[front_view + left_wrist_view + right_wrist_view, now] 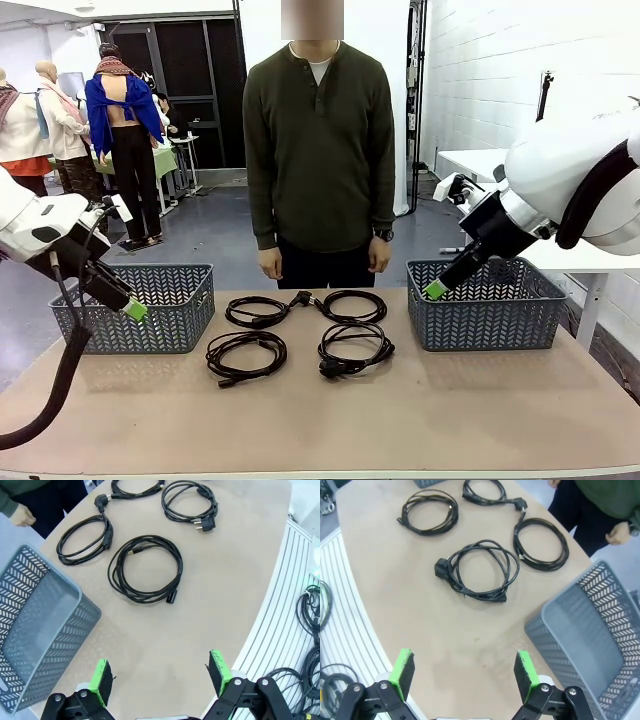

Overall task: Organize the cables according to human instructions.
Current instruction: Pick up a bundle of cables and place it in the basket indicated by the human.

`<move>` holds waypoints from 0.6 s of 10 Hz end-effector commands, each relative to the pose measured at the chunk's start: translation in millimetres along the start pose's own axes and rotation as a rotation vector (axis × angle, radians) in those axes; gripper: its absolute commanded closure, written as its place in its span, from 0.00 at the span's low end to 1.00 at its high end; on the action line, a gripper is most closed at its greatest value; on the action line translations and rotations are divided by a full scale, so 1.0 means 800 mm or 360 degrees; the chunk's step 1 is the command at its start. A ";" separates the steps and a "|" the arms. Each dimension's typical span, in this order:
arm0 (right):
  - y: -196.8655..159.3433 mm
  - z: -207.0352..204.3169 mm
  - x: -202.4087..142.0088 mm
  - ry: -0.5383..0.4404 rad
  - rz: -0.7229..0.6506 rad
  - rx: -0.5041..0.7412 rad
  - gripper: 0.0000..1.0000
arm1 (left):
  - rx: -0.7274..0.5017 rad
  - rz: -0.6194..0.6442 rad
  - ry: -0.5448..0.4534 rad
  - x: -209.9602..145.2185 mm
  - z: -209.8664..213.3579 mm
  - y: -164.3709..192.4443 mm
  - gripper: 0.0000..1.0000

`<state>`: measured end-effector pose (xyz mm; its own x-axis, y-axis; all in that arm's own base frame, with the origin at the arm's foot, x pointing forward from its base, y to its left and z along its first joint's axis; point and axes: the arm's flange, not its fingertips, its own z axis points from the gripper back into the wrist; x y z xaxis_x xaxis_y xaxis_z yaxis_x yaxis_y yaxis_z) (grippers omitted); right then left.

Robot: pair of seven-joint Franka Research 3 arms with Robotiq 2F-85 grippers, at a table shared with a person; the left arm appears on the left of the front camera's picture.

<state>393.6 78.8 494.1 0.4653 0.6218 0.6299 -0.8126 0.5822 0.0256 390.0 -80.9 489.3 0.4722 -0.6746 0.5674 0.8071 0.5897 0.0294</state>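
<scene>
Four black cables lie coiled in a square at the table's middle: back left [258,311], back right [353,306], front left [245,355] and front right [354,350]. My left gripper [135,310] hangs open in front of the left basket, nothing between its green pads. Its wrist view looks down past the open gripper [160,675] at the front-left coil [145,570] and the back-left coil [82,540]. My right gripper [435,290] is open and empty at the right basket's near-left corner. The right wrist view shows that gripper [465,672] above bare table, the front-right coil [482,570] beyond it.
A grey mesh basket [170,310] stands at the table's left and another [490,315] at the right; both look empty. A person [318,150] stands at the far edge with hands down. More cords lie on the floor [310,625] past the table's near edge.
</scene>
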 end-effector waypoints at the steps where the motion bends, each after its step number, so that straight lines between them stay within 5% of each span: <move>1: -0.010 -0.009 -0.005 -0.0044 0.0023 0.0040 0.00 | 0.0027 -0.0014 0.0027 0.003 0.004 0.000 0.00; 6: -0.002 -0.001 -0.002 -0.0012 -0.0006 0.0011 0.00 | 0.0000 0.0000 0.0000 0.000 0.000 0.000 0.00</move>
<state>393.0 77.4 493.3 0.4688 0.6246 0.6246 -0.8087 0.5879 0.0191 388.7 -83.2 491.6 0.4789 -0.6772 0.5586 0.7987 0.6002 0.0428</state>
